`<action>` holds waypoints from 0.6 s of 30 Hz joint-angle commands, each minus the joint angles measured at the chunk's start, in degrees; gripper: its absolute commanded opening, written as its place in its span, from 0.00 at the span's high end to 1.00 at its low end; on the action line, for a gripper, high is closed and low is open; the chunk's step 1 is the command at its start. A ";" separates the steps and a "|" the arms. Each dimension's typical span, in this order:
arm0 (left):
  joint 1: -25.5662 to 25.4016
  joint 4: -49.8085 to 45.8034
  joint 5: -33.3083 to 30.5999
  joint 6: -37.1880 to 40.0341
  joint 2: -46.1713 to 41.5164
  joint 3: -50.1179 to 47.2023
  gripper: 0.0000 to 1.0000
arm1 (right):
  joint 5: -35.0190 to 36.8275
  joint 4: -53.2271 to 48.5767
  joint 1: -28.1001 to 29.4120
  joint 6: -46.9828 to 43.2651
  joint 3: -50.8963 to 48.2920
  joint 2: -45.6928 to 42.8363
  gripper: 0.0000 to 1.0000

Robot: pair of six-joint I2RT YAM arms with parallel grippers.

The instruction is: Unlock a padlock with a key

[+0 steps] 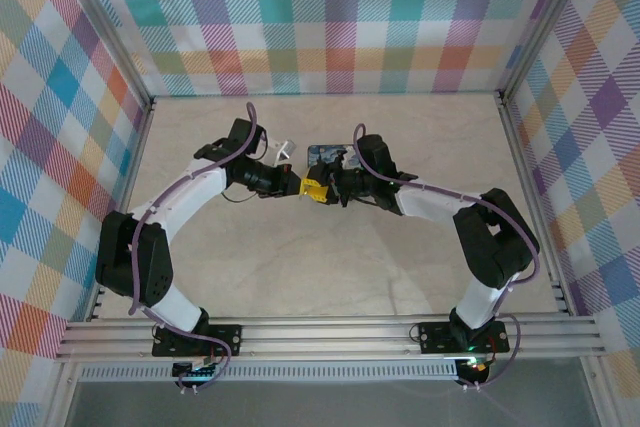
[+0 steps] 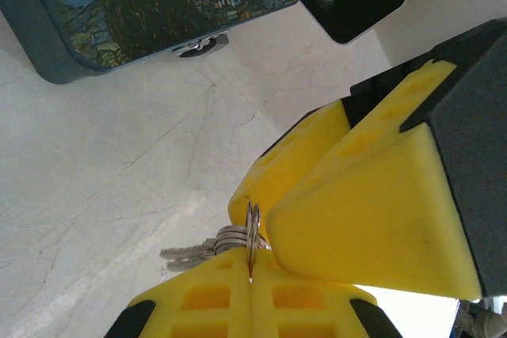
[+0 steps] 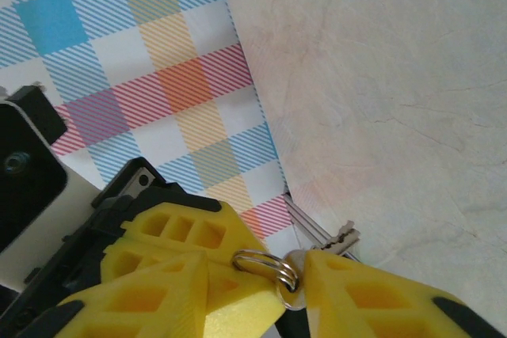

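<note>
Now, midway between the side edges of your table [image 1: 300,287], left gripper [image 2: 252,275] clamped on the key ring [image 2: 252,231], right gripper [image 3: 291,284] fingers narrow around it, grip unclear.

A pale, marble-veined counter [image 1: 330,277] carries a flat dark-blue box with a painting print [image 1: 325,154], lying at its far middle.
</note>
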 commanded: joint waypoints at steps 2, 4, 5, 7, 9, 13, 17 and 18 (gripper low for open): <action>-0.03 3.30 2.09 -2.96 -1.69 -1.00 1.00 | -2.44 6.87 0.17 -0.77 -2.72 0.68 0.65; -0.03 3.82 3.55 -4.30 -1.59 -1.16 1.00 | -3.05 10.79 0.08 -3.18 -3.99 0.69 0.63; -0.01 3.90 3.95 -4.76 -1.64 -1.16 1.00 | -3.64 11.69 -0.05 -4.50 -4.40 0.70 0.62; 0.05 3.07 4.69 -5.35 -1.60 -0.77 1.00 | -4.38 12.06 -0.33 -7.85 -5.11 0.67 0.62; 0.03 1.94 5.01 -5.31 -1.34 -0.22 1.00 | -5.33 11.87 -0.60 -12.00 -5.52 0.45 0.62; 0.20 0.12 5.37 -5.23 -0.89 0.42 1.00 | -5.45 6.34 -1.76 -19.32 -5.73 -0.80 0.63; 0.73 0.13 5.70 -6.70 -0.76 0.28 1.00 | -6.26 6.09 -3.38 -23.85 -7.46 -2.65 0.64; 0.84 0.32 5.89 -7.07 -0.64 0.42 1.00 | -6.61 5.77 -3.56 -25.72 -7.85 -3.25 0.64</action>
